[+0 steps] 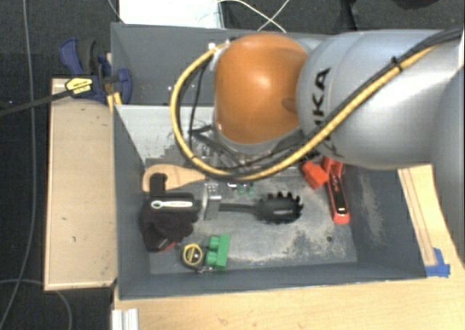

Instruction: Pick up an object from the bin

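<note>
Near the frame's centre, low in the bin (312, 243), the gripper (211, 201) hangs by the handle of a black slotted spoon (280, 209), its opening impossible to tell; the grasp seems not yet made, calling next for a square closure on that handle.

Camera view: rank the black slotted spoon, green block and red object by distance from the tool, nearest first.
1. The black slotted spoon, middle; its handle lies right beside the tool.
2. The green block, below the tool in the view.
3. The red object, far right.
</note>
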`<state>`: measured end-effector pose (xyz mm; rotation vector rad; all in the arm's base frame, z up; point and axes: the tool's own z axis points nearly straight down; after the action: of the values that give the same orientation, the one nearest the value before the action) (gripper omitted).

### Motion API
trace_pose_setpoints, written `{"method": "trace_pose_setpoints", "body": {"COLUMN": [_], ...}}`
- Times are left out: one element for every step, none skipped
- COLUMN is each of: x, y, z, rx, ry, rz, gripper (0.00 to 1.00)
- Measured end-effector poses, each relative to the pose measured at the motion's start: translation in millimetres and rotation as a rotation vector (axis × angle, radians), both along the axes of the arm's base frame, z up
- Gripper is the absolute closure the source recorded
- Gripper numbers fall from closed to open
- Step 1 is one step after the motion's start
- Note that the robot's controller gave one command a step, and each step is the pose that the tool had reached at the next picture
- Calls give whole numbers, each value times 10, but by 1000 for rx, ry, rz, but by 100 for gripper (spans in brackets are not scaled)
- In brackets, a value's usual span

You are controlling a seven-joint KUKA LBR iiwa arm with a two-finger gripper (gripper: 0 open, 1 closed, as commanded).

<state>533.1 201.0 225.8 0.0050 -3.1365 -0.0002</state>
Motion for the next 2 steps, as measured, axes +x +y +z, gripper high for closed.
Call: {"method": "trace_pose_setpoints", "body": {"x": [20,-205], "y": [-11,425], "z": [40,-1247], "rx": [2,3], "ry": [-8,-10], "rz": [-6,201], "gripper": [0,0]}}
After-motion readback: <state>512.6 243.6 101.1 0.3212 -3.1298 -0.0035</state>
